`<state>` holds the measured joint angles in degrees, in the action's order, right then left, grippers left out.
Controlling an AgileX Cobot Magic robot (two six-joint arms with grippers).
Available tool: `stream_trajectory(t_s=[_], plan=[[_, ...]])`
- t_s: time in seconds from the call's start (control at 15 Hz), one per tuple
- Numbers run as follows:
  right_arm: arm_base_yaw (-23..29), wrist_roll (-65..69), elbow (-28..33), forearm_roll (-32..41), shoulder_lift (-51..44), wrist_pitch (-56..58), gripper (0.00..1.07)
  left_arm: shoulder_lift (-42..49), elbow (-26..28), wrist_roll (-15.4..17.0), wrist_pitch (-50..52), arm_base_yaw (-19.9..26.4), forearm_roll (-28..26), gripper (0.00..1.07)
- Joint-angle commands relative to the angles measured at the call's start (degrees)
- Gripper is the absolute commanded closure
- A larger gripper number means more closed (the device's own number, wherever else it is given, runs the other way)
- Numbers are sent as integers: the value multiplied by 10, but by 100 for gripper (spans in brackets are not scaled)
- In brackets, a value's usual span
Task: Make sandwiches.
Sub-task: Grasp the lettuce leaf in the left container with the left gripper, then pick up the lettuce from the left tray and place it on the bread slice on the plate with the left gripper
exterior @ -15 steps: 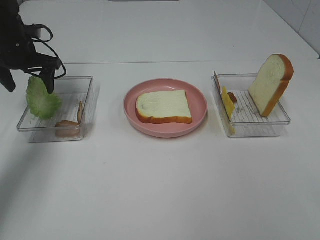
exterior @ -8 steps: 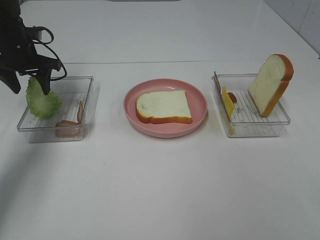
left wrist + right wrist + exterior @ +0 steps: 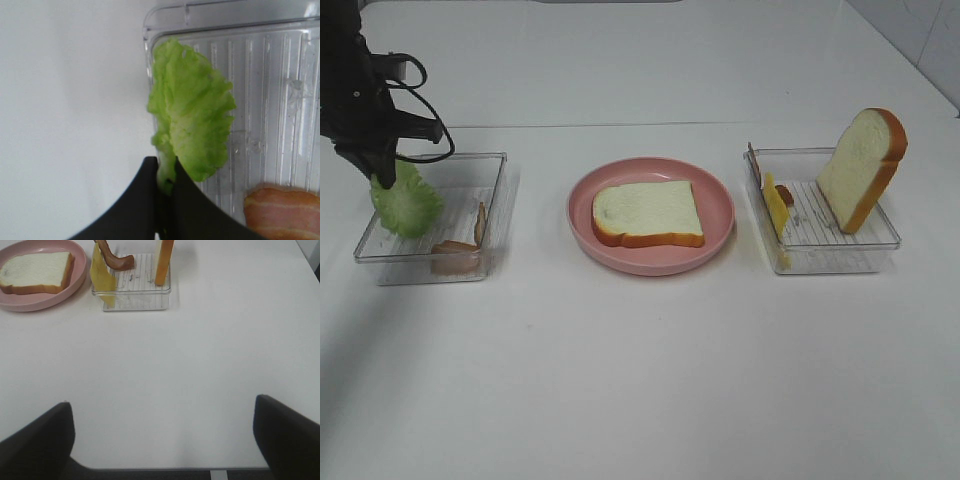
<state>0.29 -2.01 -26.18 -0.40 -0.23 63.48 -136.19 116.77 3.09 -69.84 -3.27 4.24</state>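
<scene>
A green lettuce leaf (image 3: 408, 205) stands in the clear left tray (image 3: 490, 215); it also shows in the left wrist view (image 3: 192, 125). My left gripper (image 3: 382, 175) is shut on the leaf's stem end (image 3: 165, 182). Brown bacon strips (image 3: 455, 255) lie in the same tray, seen too in the left wrist view (image 3: 285, 212). A bread slice (image 3: 648, 212) lies flat on the pink plate (image 3: 720, 235). The right tray (image 3: 880, 240) holds an upright bread slice (image 3: 860, 170), yellow cheese (image 3: 775, 205) and a bacon strip (image 3: 115, 257). My right gripper (image 3: 165, 440) is open over bare table.
The white table (image 3: 640, 380) stretches wide in front of the plate and trays. A tiled wall (image 3: 930, 40) stands at the back right. The left arm's black cables (image 3: 415, 95) hang above the left tray's back corner.
My left gripper has closed on the lettuce leaf's stem end. The leaf has stayed in the tray. The right arm has not moved.
</scene>
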Motion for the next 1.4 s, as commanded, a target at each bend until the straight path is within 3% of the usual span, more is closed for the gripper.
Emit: stream_trajectory(t_s=[0.07, 0.53, 0.8, 1.07, 1.4], plan=[[-2, -3, 2, 0, -17, -2, 13, 2, 1, -3, -37, -2, -1, 107], [-2, -3, 2, 0, -17, -2, 13, 69, 9, 4, -53, -3, -25, 107], [-2, -3, 2, 0, -17, -2, 13, 139, 9, -5, -53, -44, -42, 107], [-2, -3, 2, 0, -17, -2, 13, 151, 14, -44, -34, -115, -137, 107], [-2, -3, 2, 0, -17, -2, 13, 91, 35, -99, 60, -194, -297, 107]])
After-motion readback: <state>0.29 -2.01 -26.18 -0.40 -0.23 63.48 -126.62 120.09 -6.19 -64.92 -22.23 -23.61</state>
